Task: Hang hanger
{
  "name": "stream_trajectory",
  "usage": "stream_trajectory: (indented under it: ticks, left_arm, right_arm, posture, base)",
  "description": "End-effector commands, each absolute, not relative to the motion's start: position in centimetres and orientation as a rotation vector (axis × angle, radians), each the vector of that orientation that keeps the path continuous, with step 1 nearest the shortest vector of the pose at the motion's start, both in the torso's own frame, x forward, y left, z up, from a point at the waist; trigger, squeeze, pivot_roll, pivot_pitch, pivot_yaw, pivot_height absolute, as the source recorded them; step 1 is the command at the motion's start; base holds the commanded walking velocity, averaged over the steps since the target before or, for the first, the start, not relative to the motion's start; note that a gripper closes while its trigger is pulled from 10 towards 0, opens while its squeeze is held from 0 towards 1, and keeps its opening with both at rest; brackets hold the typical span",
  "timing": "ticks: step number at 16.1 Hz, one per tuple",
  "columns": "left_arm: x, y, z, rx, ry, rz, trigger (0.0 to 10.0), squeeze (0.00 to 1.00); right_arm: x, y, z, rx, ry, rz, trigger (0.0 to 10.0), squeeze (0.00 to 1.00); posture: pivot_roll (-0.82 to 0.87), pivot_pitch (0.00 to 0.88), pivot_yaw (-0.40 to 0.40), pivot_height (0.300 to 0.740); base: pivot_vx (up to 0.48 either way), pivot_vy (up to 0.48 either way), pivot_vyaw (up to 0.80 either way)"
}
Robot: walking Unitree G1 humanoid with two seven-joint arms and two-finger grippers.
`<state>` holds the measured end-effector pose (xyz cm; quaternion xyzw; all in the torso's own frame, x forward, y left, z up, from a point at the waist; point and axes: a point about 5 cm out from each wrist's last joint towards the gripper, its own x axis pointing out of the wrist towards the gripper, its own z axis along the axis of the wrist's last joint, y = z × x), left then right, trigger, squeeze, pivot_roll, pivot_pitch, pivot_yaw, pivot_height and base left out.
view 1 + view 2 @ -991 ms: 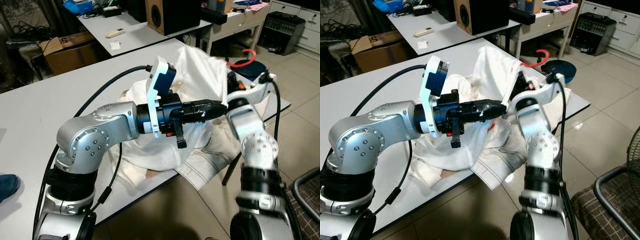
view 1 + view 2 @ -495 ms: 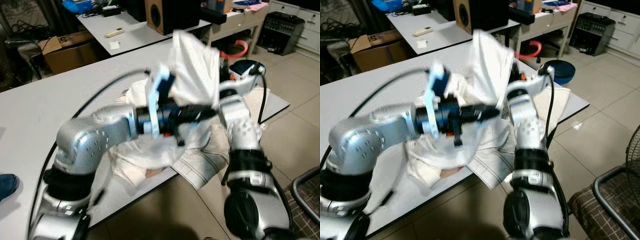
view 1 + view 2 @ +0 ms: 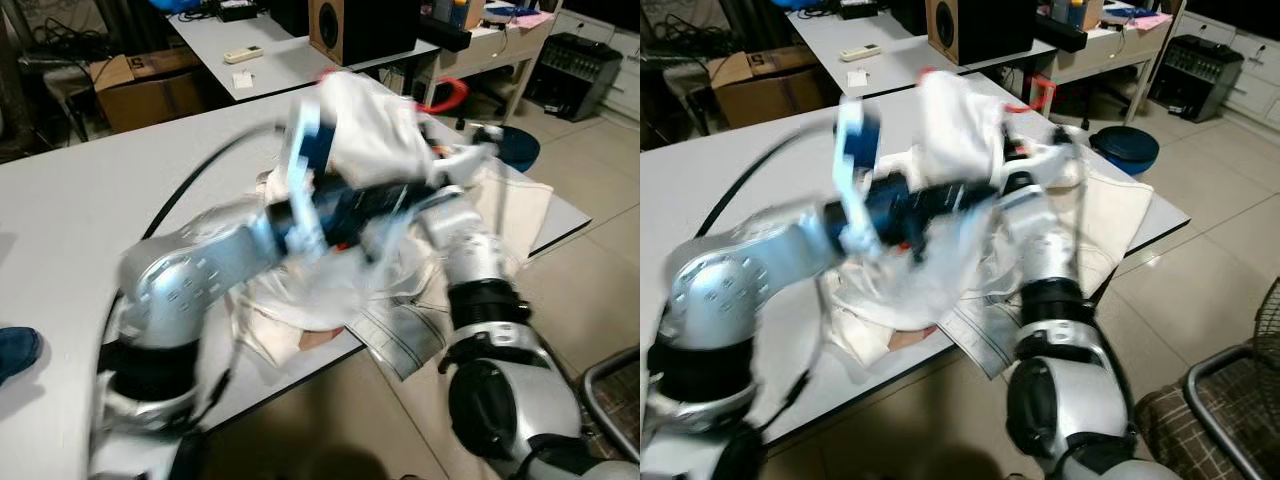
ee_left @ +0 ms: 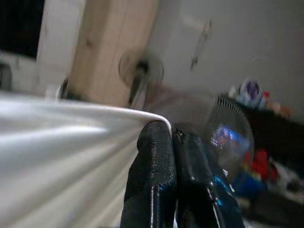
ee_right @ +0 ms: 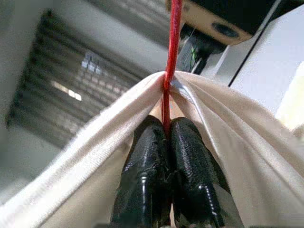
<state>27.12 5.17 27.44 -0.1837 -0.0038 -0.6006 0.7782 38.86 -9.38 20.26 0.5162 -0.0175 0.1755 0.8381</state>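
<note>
My left gripper is pinched tight on the white shirt, lifted above the table (all blurred). My right gripper is clamped on the red hanger poking from the shirt's collar.

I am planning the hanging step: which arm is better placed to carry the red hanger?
Probably the right: the right gripper is shut on the red hanger, while the left gripper pinches only the white garment.

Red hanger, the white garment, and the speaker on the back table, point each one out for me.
red hanger [image 5: 172, 52]: right wrist view, on its thin red stem.
white garment [image 3: 368, 130]: left eye view, on the lifted bunch of cloth.
speaker [image 3: 350, 25]: left eye view, on its front face.
</note>
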Motion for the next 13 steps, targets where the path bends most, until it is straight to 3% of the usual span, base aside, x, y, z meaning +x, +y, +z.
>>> stream_trajectory:
  ticks: [1, 4, 5, 8, 9, 10, 11, 12, 13]
  left_arm:
    - [27.7, 5.6, 27.9, -0.411, -0.037, -1.245, 0.0, 0.0]
    - [29.5, 7.0, 27.5, -0.302, -0.028, -1.073, 0.0, 0.0]
    - [29.6, 7.7, 26.9, -0.2, 0.006, -1.042, 0.1, 0.0]
    - [29.6, 8.0, 26.5, -0.104, 0.01, -1.005, 1.1, 0.0]
    - [29.5, 8.2, 26.6, -0.08, -0.003, -0.993, 0.5, 0.0]
    - [29.0, 8.0, 27.0, -0.091, -0.024, -1.041, 2.9, 0.0]
    - [27.6, 7.7, 27.6, -0.151, -0.033, -1.148, 10.0, 0.0]
    - [26.8, 7.4, 27.8, -0.193, -0.025, -1.225, 10.0, 0.0]
    - [26.0, 7.1, 27.3, -0.162, 0.029, -1.295, 10.0, 0.69]
  right_arm:
    - [38.7, -9.3, 20.5, 1.059, -0.049, 0.377, 10.0, 0.0]
    - [37.1, -9.8, 20.4, 0.956, -0.041, 0.408, 10.0, 0.0]
    - [35.6, -11.3, 20.3, 0.909, -0.027, 0.392, 10.0, 0.0]
    - [32.9, -13.0, 21.0, 0.876, -0.002, 0.374, 10.0, 0.0]
    - [31.3, -13.3, 21.1, 0.844, 0.02, 0.372, 10.0, 0.0]
    - [30.9, -13.4, 20.9, 0.825, 0.032, 0.372, 10.0, 0.0]
    - [30.4, -13.6, 20.5, 0.801, 0.05, 0.369, 10.0, 0.0]
    - [30.3, -13.8, 20.3, 0.792, 0.061, 0.362, 10.0, 0.0]
    - [30.1, -14.1, 20.1, 0.777, 0.071, 0.37, 10.0, 0.0]
  posture:
    - [-0.02, 0.0, 0.024, 0.74]
    - [-0.04, 0.0, 0.031, 0.74]
    - [-0.05, 0.0, 0.039, 0.74]
    - [-0.07, 0.0, 0.043, 0.74]
    - [-0.08, 0.0, 0.043, 0.74]
    - [-0.08, 0.0, 0.045, 0.74]
    - [-0.09, 0.0, 0.054, 0.74]
    - [-0.1, 0.0, 0.057, 0.74]
    - [-0.1, 0.0, 0.06, 0.74]
  base:
    - [0.0, 0.0, 0.0]
    - [0.0, 0.0, 0.0]
    - [0.0, 0.0, 0.0]
    - [0.0, 0.0, 0.0]
    - [0.0, 0.0, 0.0]
    - [0.0, 0.0, 0.0]
    - [0.0, 0.0, 0.0]
    - [0.0, 0.0, 0.0]
    - [0.0, 0.0, 0.0]
